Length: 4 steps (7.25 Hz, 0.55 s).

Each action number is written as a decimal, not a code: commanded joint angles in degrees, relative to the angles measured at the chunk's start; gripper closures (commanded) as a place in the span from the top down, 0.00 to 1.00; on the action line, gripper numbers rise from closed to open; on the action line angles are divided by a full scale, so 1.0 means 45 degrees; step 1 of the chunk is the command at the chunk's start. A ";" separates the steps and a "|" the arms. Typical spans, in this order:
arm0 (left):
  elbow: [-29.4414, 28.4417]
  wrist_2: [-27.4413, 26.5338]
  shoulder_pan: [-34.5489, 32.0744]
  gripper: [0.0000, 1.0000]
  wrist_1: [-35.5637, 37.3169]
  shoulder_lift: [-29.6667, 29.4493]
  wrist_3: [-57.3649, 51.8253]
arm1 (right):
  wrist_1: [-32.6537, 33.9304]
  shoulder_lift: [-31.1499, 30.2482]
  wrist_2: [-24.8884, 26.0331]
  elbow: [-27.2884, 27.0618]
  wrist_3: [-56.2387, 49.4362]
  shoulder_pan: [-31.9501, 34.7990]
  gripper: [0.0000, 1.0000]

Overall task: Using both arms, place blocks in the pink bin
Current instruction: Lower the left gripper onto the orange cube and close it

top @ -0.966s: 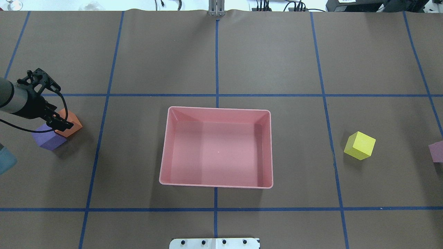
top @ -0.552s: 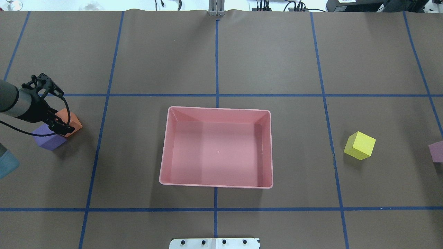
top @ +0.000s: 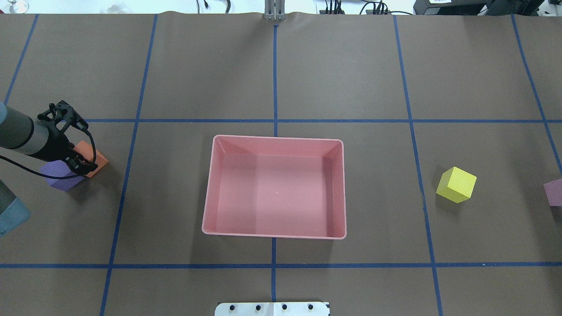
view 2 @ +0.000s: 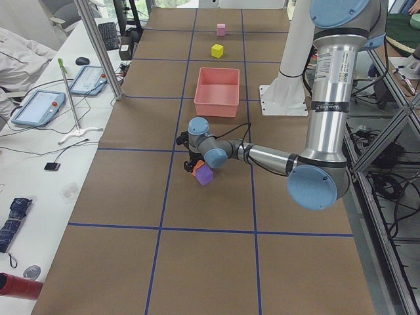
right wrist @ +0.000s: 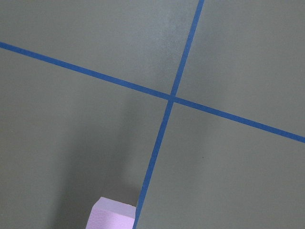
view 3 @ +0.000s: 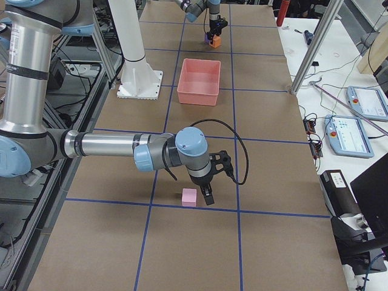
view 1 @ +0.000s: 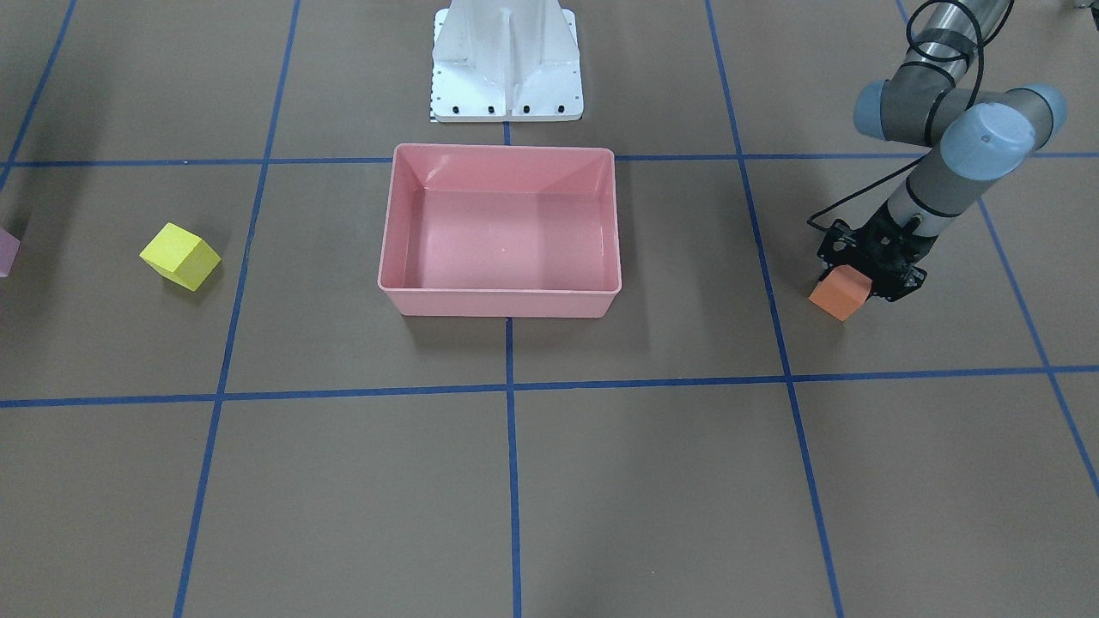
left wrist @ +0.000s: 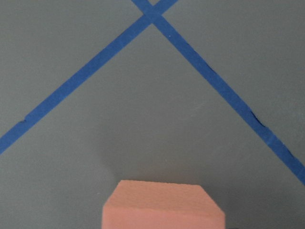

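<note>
The pink bin (top: 276,193) stands empty at the table's middle. My left gripper (top: 83,164) is low at the far left, jaws open around the orange block (top: 97,159), which touches the purple block (top: 61,177). The orange block fills the bottom of the left wrist view (left wrist: 162,205). The yellow block (top: 456,184) lies right of the bin, and the light pink block (top: 554,192) lies at the right edge. My right gripper (view 3: 206,194) hovers just beside the light pink block (view 3: 190,196); it is open.
The white pedestal (view 1: 506,60) stands on the robot's side of the bin. Blue tape lines (top: 275,79) grid the brown table. Benches with tablets (view 2: 39,108) and cables run along the operators' side.
My left gripper has come down and moved slightly right onto the orange block. The blocks on the right and the bin have not moved.
</note>
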State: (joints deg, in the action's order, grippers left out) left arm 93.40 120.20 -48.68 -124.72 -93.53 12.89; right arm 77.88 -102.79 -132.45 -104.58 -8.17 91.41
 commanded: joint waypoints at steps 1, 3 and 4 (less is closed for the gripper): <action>0.0840 0.0240 -0.0022 0.13 0.0446 0.0023 0.0025 | -0.0002 0.0009 0.0000 -0.0002 0.0000 0.0000 0.99; 0.3119 0.0573 -0.0061 0.13 0.3363 -0.0480 0.0877 | 0.0017 0.0029 -0.0155 0.0018 0.0019 0.0000 0.99; 0.4041 0.0534 -0.0042 0.13 0.4637 -0.1238 0.2316 | 0.0017 0.0029 -0.0504 0.0018 0.0135 0.0000 0.99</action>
State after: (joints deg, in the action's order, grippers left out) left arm 105.58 122.53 -48.88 -111.77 -95.67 16.91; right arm 77.94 -102.69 -133.27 -104.55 -8.00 91.41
